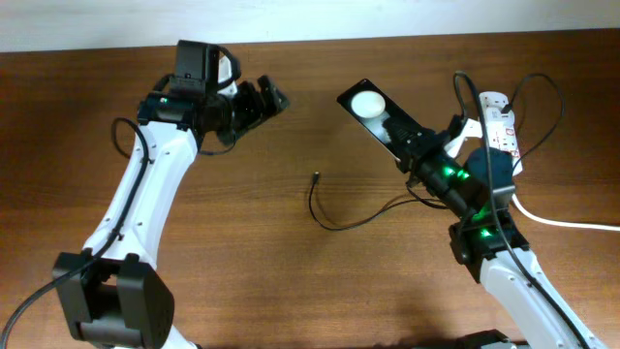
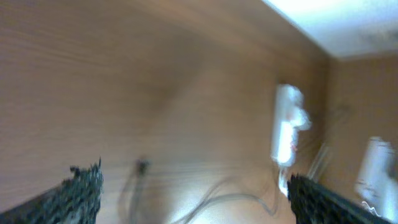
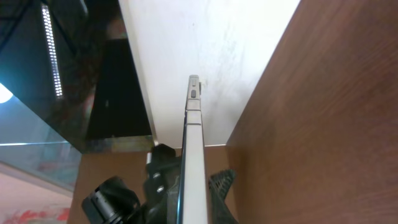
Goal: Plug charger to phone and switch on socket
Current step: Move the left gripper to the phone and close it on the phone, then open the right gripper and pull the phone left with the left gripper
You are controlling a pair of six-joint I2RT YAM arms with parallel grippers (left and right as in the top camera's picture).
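Note:
The black phone with white blobs is held up tilted at the back right; my right gripper is shut on its near end. In the right wrist view the phone shows edge-on between the fingers. The thin black charger cable curls on the table centre, its plug tip free; it shows blurred in the left wrist view. The white socket strip lies at the back right, behind the right arm. My left gripper is open and empty, raised at the back left, well away from the cable.
The socket's thick white cord runs off to the right edge. Black cable loops arch over the socket. A white wall borders the table's far edge. Both arm bases stand at the front.

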